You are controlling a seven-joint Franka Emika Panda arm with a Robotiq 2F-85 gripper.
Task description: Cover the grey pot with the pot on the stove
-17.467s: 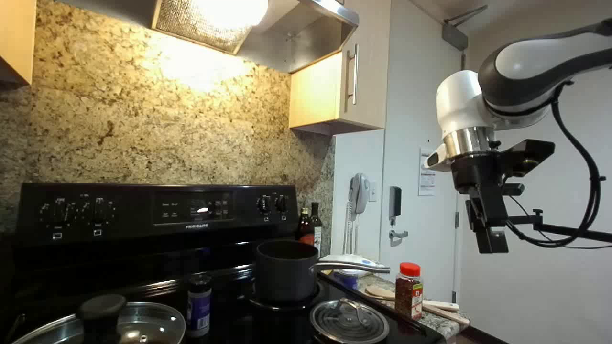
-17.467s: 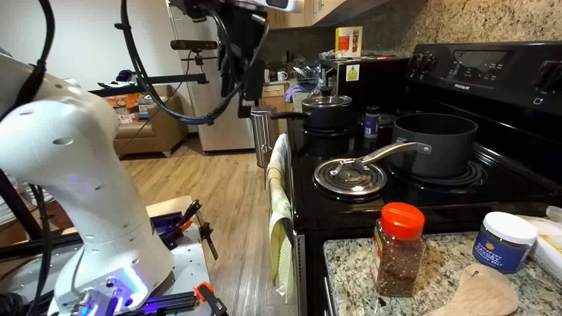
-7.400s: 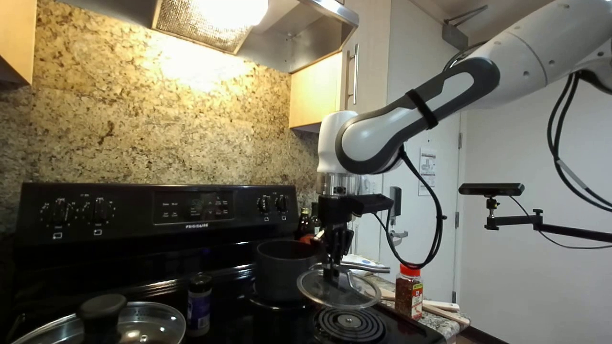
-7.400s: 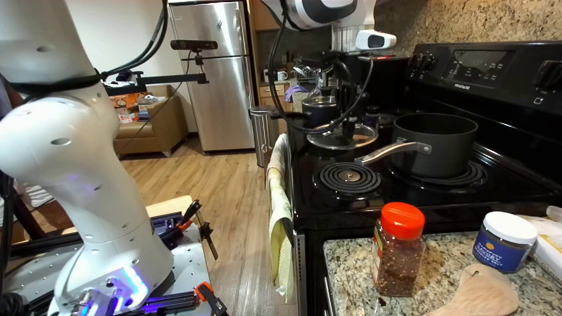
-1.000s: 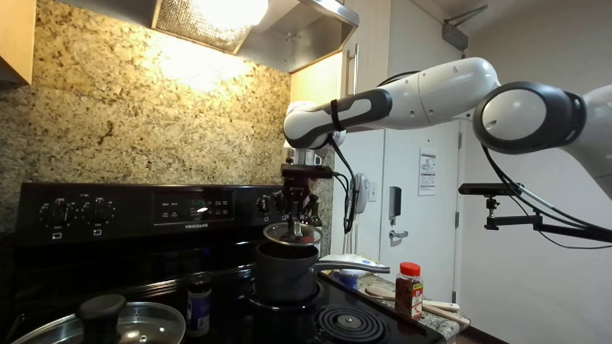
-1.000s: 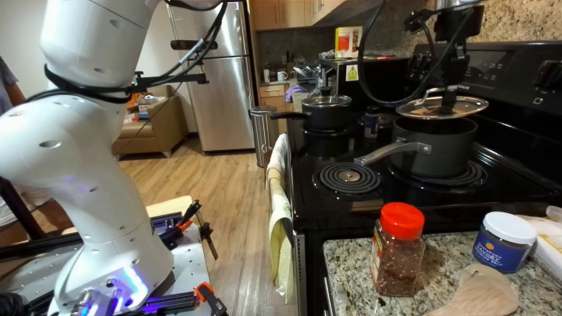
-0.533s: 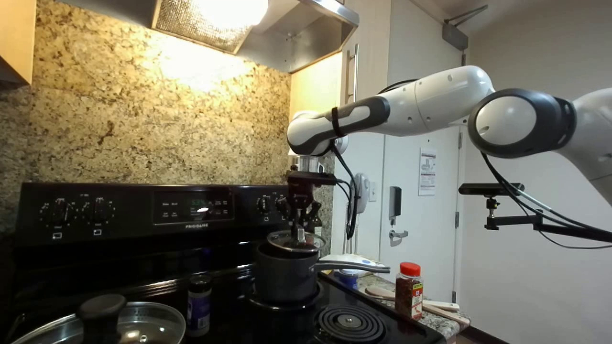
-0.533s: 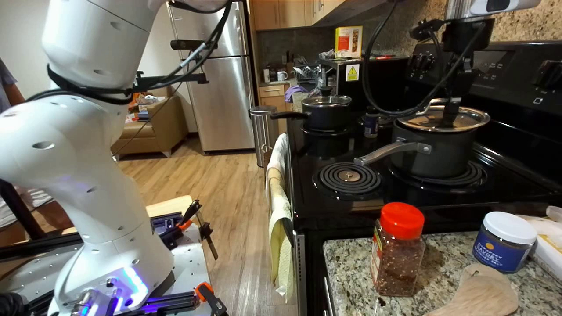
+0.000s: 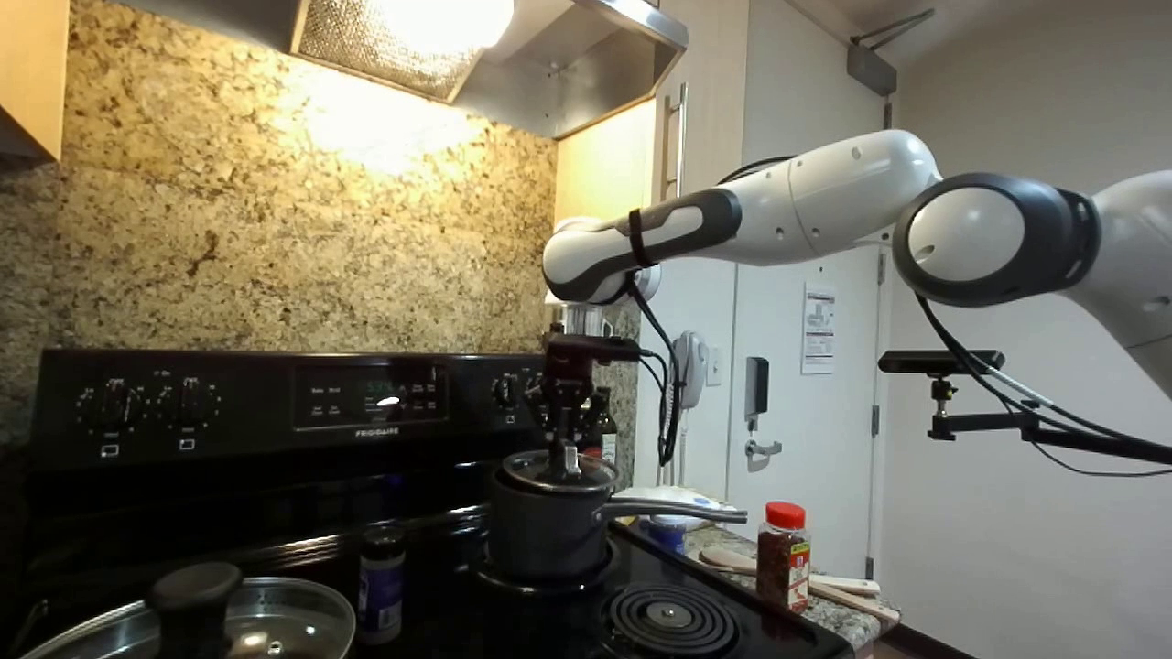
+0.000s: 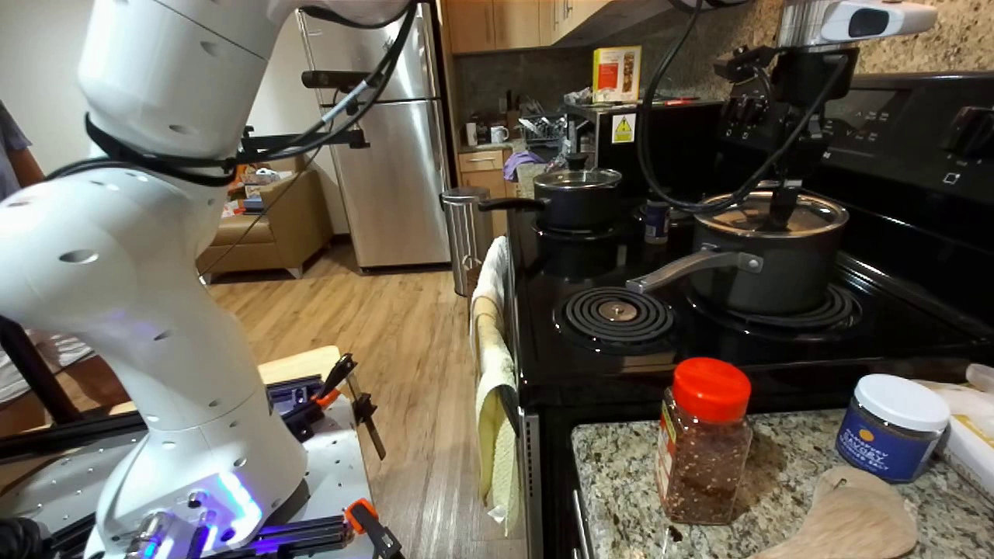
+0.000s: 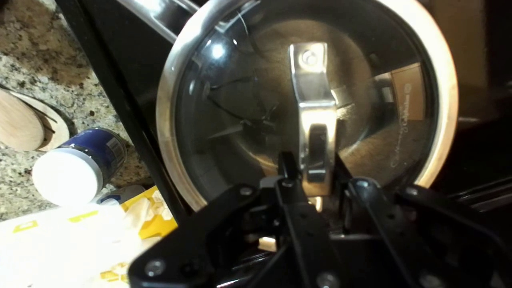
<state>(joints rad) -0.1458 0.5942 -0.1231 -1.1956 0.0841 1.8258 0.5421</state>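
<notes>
Lid [image 11: 248, 104] lies over the grey pot [image 9: 549, 535], far right on the stove [image 9: 439, 622] in an exterior view, its seating hard to judge; the gripper [image 11: 315, 163] pinches the lid's handle [image 11: 313, 84]. Nearer, further right, stands a red-capped jar [image 9: 784, 563].

The dark grey pot [image 10: 765, 276] stands upright on a rear coil burner [image 10: 841, 307] of the black stove [image 10: 730, 351], its long metal handle [image 10: 687, 272] reaching toward the stove's front. A round glass lid [image 11: 256, 104] with a silvery rim [image 11: 166, 108] and a bent metal grip [image 11: 313, 90] spans the pot's top, nearly level; whether it is fully seated all round cannot be told.
</notes>
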